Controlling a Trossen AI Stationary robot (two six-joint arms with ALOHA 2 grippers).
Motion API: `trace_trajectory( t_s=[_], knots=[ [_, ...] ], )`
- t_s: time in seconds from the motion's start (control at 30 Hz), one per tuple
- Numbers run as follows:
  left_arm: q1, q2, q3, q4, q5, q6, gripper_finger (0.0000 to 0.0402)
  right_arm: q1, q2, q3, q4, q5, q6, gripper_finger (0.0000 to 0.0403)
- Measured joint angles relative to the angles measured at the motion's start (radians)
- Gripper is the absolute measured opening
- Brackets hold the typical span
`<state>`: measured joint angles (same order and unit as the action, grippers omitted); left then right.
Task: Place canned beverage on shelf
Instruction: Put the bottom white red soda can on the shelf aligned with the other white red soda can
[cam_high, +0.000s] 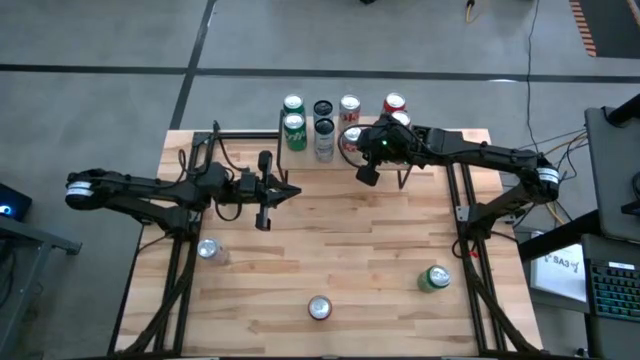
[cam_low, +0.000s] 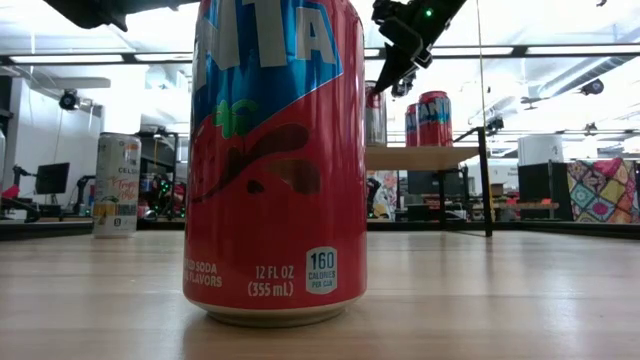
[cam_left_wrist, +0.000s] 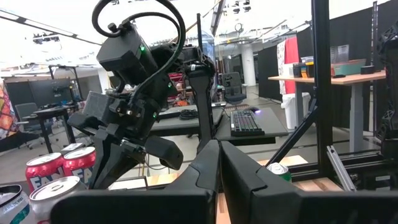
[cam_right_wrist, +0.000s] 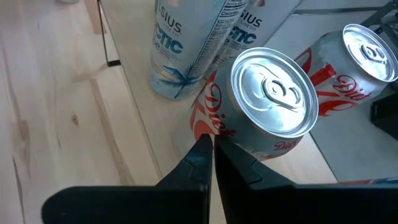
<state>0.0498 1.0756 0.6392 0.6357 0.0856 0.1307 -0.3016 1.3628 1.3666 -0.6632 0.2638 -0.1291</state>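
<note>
Butcher-block tabletop (cam_high: 330, 250) — keyboard (cam_high: 612, 290) on side desk beyond.

The right claw (cam_right_wrist: 211, 146) hangs with its two dark fingers pressed together, just above a silver-and-red Diet cola can (cam_right_wrist: 264, 109). Beside it stand two tall white cans (cam_right_wrist: 186, 46) and another red-lettered can (cam_right_wrist: 354, 59).

Wood, glossy metal, matt black

The surface (cam_high: 330, 250) is pale butcher-block wood, smooth with a low sheen; the near red can (cam_low: 275, 160) is glossy printed metal (bare brushed lids on the far cans (cam_right_wrist: 273, 92)), and the shelf (cam_low: 420, 157) has a light wood top.
</note>
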Motion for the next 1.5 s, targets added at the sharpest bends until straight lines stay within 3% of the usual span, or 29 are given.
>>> trace_trajectory(
  t_s=[1.5],
  knots=[
    [0.000,0.000,0.000,0.000,0.000,0.000,0.0000,0.000,0.000,-0.036,0.113,-0.001,-0.009,0.0009]
  ],
)
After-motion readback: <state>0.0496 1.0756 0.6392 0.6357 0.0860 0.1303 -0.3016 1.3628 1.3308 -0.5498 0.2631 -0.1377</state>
